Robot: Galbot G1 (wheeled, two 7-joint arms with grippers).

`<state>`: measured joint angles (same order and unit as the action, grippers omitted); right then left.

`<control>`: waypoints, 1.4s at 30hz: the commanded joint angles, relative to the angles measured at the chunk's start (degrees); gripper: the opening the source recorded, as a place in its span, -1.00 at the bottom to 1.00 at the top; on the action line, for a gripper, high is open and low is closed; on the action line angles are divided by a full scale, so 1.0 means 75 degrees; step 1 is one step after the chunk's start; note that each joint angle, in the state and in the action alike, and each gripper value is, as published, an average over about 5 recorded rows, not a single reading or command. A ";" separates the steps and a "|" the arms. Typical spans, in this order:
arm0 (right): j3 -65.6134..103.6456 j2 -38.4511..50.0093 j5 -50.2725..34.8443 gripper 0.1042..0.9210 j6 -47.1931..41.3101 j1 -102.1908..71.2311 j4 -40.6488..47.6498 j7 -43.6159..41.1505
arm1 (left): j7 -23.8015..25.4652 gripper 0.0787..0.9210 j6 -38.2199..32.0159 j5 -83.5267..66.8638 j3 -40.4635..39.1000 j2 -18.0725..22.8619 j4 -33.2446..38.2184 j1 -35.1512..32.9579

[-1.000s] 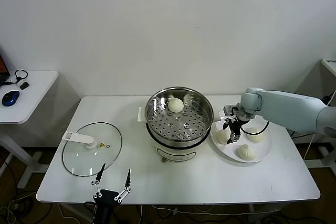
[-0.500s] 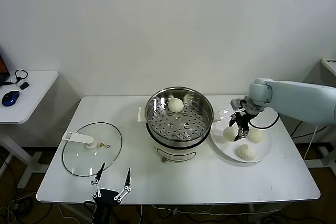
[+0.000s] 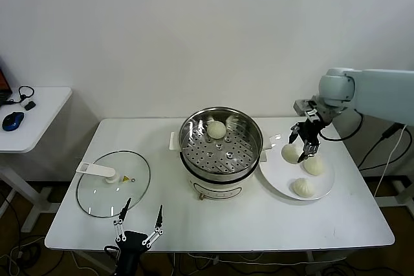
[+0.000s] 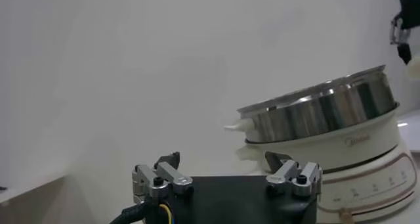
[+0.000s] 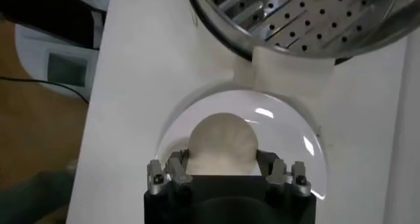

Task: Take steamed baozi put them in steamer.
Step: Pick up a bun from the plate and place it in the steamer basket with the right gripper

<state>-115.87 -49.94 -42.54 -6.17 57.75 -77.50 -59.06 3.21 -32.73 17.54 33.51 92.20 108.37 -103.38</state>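
Right arm: pale blue-grey rounded casing, black cable looped at wrist. Both grippers: black bodies, silver finger brackets with dark screws.

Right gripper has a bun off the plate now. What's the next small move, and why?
Probably carry it sideways toward the steamer. The right gripper holds a baozi lifted above the plate, and the perforated tray has open space in front of the one bun already inside.
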 commanded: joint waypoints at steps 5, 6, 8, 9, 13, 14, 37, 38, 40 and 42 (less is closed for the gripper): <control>-0.0812 -0.0995 -0.1389 0.43 -0.0035 0.2022 -0.0556 -0.0292 | 0.0002 0.77 -0.0017 -0.0022 0.0006 0.0158 -0.0008 0.0011; -0.0768 -0.1114 -0.1474 0.43 -0.0071 0.2042 -0.0546 -0.0286 | 0.0004 0.77 -0.0015 -0.0028 0.0007 0.0155 0.0000 0.0012; -0.0638 -0.1364 -0.1622 0.43 -0.0160 0.2038 -0.0525 -0.0259 | 0.0006 0.77 -0.0014 -0.0036 0.0011 0.0144 0.0009 0.0013; -0.0571 -0.1489 -0.1700 0.43 -0.0209 0.2015 -0.0515 -0.0235 | 0.0007 0.77 -0.0015 -0.0037 0.0015 0.0137 0.0008 0.0014; -0.0224 -0.1991 -0.1967 0.43 -0.0432 0.1829 -0.0499 -0.0106 | 0.0006 0.77 -0.0021 -0.0043 0.0030 0.0116 -0.0010 0.0025; -0.0125 -0.2109 -0.2025 0.43 -0.0496 0.1763 -0.0498 -0.0066 | 0.0006 0.77 -0.0021 -0.0044 0.0030 0.0115 -0.0010 0.0025; 0.1491 -0.3979 -0.1774 0.43 -0.1489 -0.1163 0.0991 0.1164 | -0.0001 0.77 -0.0042 -0.0018 0.0108 0.0138 0.0053 -0.0046; 0.1520 -0.4031 -0.1742 0.43 -0.1491 -0.1253 0.1114 0.1168 | -0.0002 0.77 -0.0043 -0.0019 0.0118 0.0141 0.0050 -0.0048; 0.1571 -0.4123 -0.1680 0.43 -0.1493 -0.1401 0.1314 0.1169 | -0.0003 0.77 -0.0043 -0.0020 0.0135 0.0146 0.0039 -0.0048; 0.1607 -0.4217 -0.1602 0.43 -0.1487 -0.1528 0.1502 0.1166 | -0.0004 0.77 -0.0045 -0.0020 0.0154 0.0150 0.0022 -0.0039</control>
<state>-105.87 -78.19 -55.18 -16.34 52.25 -71.15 -51.67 3.19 -33.03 17.41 34.46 92.20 108.77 -103.72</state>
